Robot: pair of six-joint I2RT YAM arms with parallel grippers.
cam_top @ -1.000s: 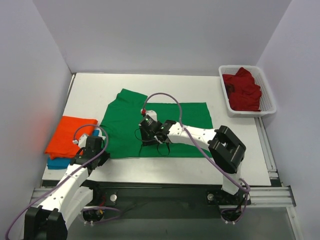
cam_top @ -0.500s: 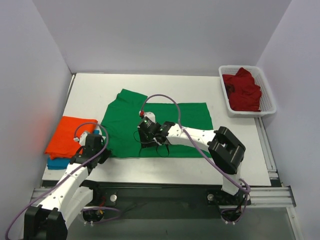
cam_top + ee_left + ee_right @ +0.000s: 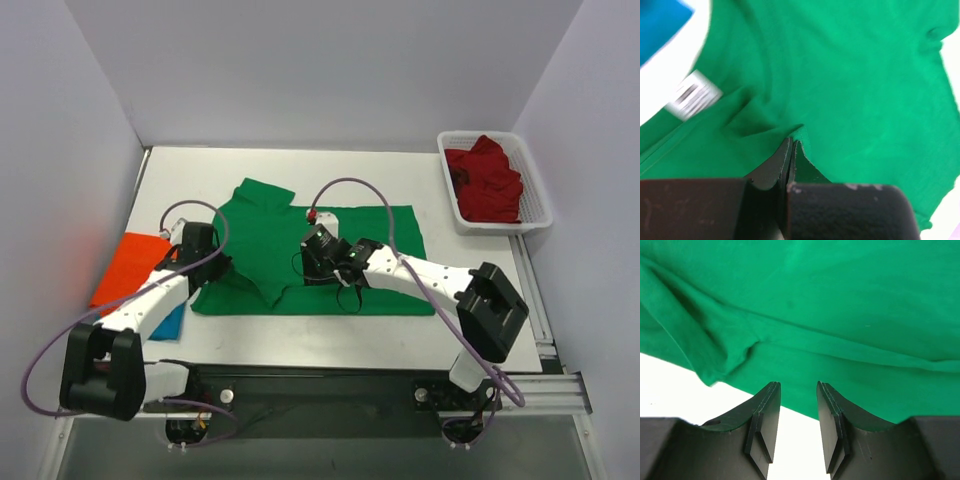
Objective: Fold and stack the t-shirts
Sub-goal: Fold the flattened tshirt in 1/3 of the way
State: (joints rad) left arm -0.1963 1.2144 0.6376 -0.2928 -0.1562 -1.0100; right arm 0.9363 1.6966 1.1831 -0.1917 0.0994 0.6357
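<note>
The bright green t-shirt lies spread in the middle of the table, and its left part is bunched and drawn inward. My left gripper is at the shirt's left edge, shut on a pinch of green cloth. My right gripper is open over the shirt's near hem, with nothing between the fingers and bare table below them. The orange t-shirt lies folded at the left on the blue t-shirt. The dark red t-shirt lies crumpled in the basket.
The white mesh basket stands at the back right corner. A white label shows on the green cloth, and a corner of the blue shirt lies beside it. White walls close in the table at the left, back and right.
My left gripper has moved from the table's front left up to the green shirt's left edge, and the cloth there has shifted inward. My right gripper has moved a little to the right.
</note>
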